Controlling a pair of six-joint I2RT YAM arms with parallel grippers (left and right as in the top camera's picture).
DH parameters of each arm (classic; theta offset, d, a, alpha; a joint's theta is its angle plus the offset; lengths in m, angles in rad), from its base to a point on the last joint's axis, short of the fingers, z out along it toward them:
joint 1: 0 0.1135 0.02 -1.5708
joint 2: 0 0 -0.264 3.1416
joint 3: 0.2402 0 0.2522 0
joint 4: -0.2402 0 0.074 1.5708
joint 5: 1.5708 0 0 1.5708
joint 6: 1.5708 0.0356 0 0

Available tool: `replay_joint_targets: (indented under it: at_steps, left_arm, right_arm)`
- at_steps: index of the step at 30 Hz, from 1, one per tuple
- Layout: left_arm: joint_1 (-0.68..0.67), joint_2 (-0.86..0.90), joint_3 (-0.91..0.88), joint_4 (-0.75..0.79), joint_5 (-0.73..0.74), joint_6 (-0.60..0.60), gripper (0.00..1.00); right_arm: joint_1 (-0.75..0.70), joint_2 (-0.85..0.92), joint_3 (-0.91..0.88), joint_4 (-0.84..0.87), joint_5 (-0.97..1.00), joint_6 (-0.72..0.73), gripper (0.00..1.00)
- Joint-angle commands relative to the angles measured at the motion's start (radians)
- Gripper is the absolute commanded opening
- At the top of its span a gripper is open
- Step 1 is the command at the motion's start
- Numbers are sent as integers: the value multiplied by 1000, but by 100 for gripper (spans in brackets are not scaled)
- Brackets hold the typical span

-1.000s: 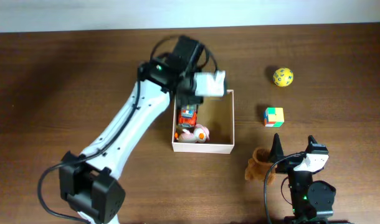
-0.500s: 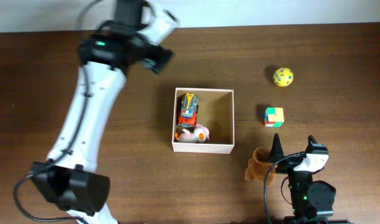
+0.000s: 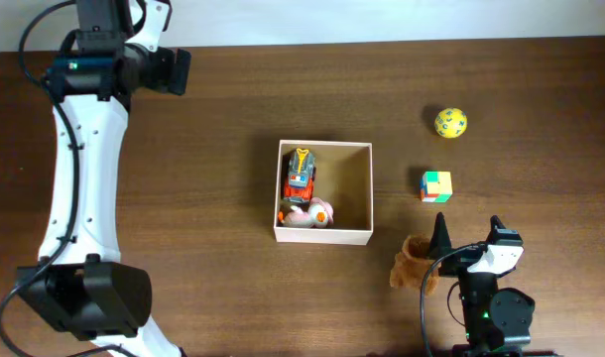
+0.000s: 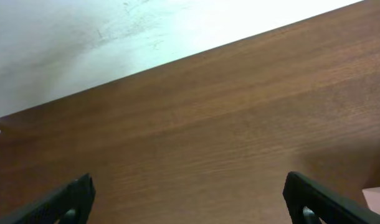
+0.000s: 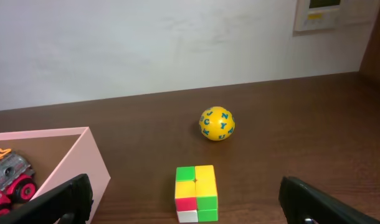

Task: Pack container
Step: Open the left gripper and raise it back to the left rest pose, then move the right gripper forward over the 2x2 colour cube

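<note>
My left hand (image 3: 177,71), wide open and empty, hangs over the table's far left corner. The box (image 3: 322,236) sits mid-table, part packed. My right hand (image 3: 468,234), open and empty too, should probably fetch the cube (image 3: 436,184) next.

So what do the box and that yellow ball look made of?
The container: likely cardboard, matte; thin white walls, tan inside. The yellow ball: smooth with printed blue letters, perhaps plastic or foam; the look leaves it open.
</note>
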Motion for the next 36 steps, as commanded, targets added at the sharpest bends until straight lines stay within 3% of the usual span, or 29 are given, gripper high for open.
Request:
replay_joint_targets:
  at_steps: [1, 27, 32, 36]
  left_arm:
    - [-2, -6, 18, -4, -3, -24, 99]
    - [-4, -6, 18, -6, -4, -24, 99]
    - [-10, -6, 18, -6, -3, -24, 99]
    - [-10, -6, 18, -6, -3, -24, 99]
  right_arm:
    - [-6, -10, -9, -1, -2, 3, 99]
    - [-6, -10, -4, 55, 31, 42, 99]
    - [-6, 27, 79, 55, 128, 42, 99]
    - [-7, 161, 222, 54, 170, 42, 99]
